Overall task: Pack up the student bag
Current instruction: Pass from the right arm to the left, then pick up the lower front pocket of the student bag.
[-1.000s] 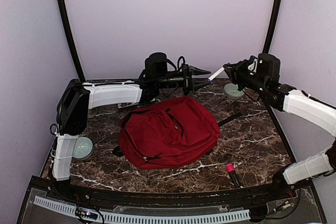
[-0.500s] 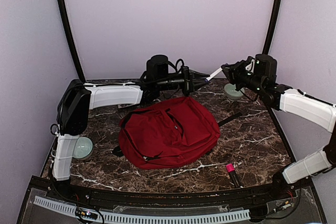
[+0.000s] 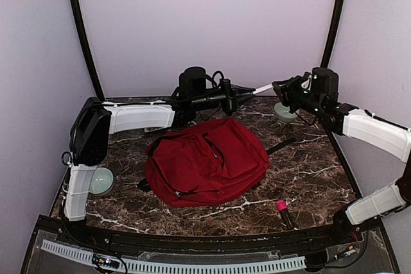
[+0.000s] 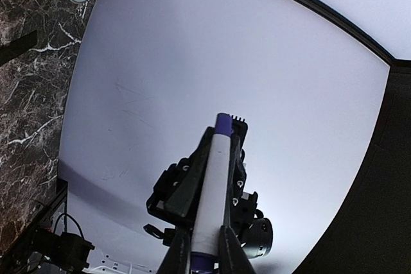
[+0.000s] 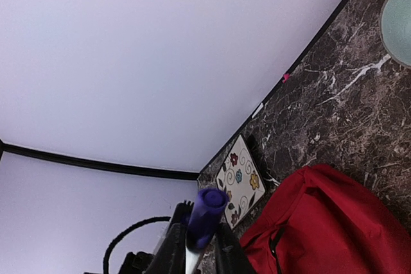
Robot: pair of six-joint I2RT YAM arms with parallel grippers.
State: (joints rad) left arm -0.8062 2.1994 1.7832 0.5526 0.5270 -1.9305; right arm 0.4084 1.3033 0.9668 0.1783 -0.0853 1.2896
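The student bag (image 3: 205,162) is a dark-red backpack lying flat mid-table, also seen as a red mound (image 5: 321,222) in the right wrist view. Above its far edge a white marker (image 3: 262,88) with a purple cap spans between both grippers. My left gripper (image 3: 247,92) is shut on one purple end of the marker, its jaws (image 4: 204,235) pressed to each side. My right gripper (image 3: 277,86) holds the other end, and the purple cap (image 5: 207,213) sticks out between its fingertips (image 5: 198,242). Both hover well above the table.
A pale green bowl (image 3: 284,112) sits at the back right and another (image 3: 101,181) at the left edge. A pink-capped marker (image 3: 282,213) lies near the front right. A flower-patterned card (image 5: 239,181) lies behind the bag. A black strap (image 3: 280,146) trails right of the bag.
The left gripper has reached the marker's free end and closed on it. The right gripper shifted slightly with the marker and eased its jaws a little.
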